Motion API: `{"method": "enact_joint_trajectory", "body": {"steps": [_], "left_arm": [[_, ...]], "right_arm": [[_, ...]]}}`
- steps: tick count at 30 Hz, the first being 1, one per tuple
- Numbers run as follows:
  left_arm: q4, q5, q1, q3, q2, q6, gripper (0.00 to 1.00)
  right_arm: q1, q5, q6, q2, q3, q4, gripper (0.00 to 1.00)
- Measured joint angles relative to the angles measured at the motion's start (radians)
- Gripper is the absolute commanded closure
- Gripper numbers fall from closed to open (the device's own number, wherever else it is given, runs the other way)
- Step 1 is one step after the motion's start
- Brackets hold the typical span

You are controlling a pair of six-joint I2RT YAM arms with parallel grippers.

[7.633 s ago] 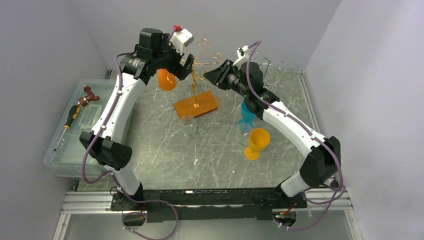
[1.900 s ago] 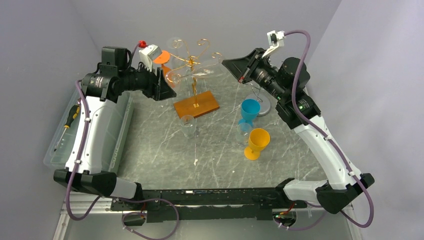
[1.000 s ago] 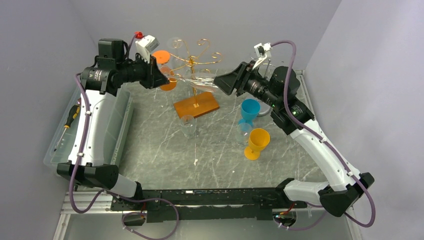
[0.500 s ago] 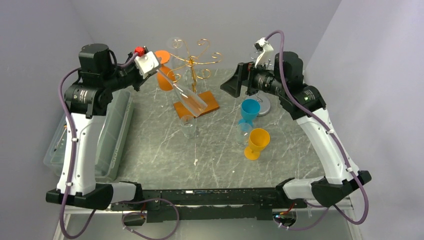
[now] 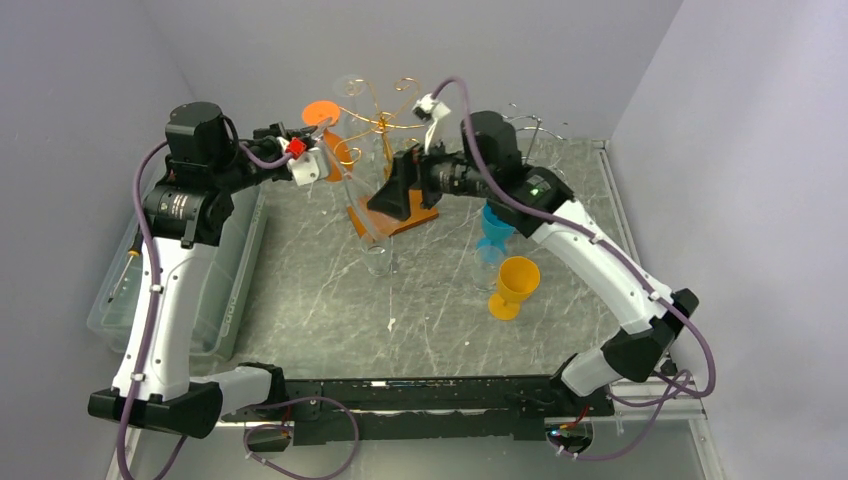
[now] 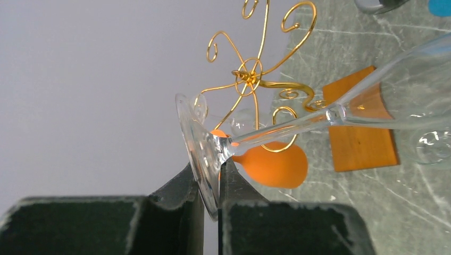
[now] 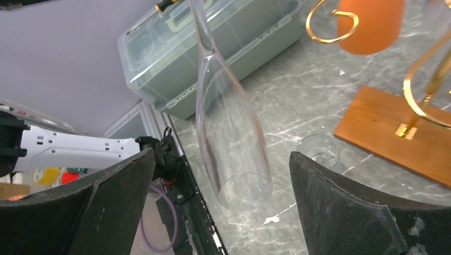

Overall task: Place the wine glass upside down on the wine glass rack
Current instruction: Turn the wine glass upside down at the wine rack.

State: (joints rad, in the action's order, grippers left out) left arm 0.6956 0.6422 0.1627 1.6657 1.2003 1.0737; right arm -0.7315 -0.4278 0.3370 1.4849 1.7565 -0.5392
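slip risk: your left gripper (image 6: 211,175) pinches the wine glass (image 6: 287,125) by its foot only (thin hold); bowl sits inside your wide-open right gripper (image 7: 221,154), any nudge twists it free.

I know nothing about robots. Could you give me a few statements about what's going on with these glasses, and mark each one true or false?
1. The left gripper pinches the clear wine glass by its foot. True.
2. The right gripper is clamped on that glass's bowl. False: its jaws stand wide open, with the bowl between them and apart from both fingers.
3. An orange glass hangs upside down on the gold rack. True.
4. The blue glass hangs on the rack too. False: it stands on the table, beside the yellow glass.
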Motion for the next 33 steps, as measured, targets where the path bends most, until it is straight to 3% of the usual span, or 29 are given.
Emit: {"method": "enact_joint_trajectory", "body": {"steps": [7, 13, 20, 23, 27, 30, 31, 33], "left_arm": [[-0.058, 0.046, 0.001, -0.029, -0.019, 0.084, 1.00], [-0.073, 0.103, 0.001, -0.047, -0.045, 0.143, 1.00], [-0.075, 0.143, 0.001, -0.046, -0.045, 0.147, 1.00], [-0.083, 0.146, 0.001, -0.055, -0.046, 0.163, 0.99], [-0.089, 0.145, 0.005, -0.068, -0.040, 0.159, 0.69], [-0.097, 0.147, 0.003, -0.064, -0.040, 0.132, 0.27], [-0.100, 0.147, 0.003, -0.061, -0.040, 0.106, 0.18], [-0.113, 0.146, 0.004, -0.055, -0.040, 0.049, 0.10]], "right_arm": [[-0.076, 0.037, 0.006, 0.015, -0.100, 0.127, 0.00], [-0.152, 0.155, -0.032, 0.015, -0.138, 0.177, 0.01], [-0.206, 0.284, -0.084, 0.002, -0.302, 0.326, 0.30], [-0.207, 0.322, -0.088, -0.029, -0.422, 0.420, 0.36], [-0.220, 0.369, -0.105, -0.085, -0.537, 0.554, 0.42], [-0.219, 0.414, -0.120, -0.108, -0.575, 0.615, 0.45], [-0.214, 0.431, -0.122, -0.108, -0.579, 0.634, 0.46], [-0.208, 0.462, -0.127, -0.108, -0.587, 0.670, 0.46]]}}
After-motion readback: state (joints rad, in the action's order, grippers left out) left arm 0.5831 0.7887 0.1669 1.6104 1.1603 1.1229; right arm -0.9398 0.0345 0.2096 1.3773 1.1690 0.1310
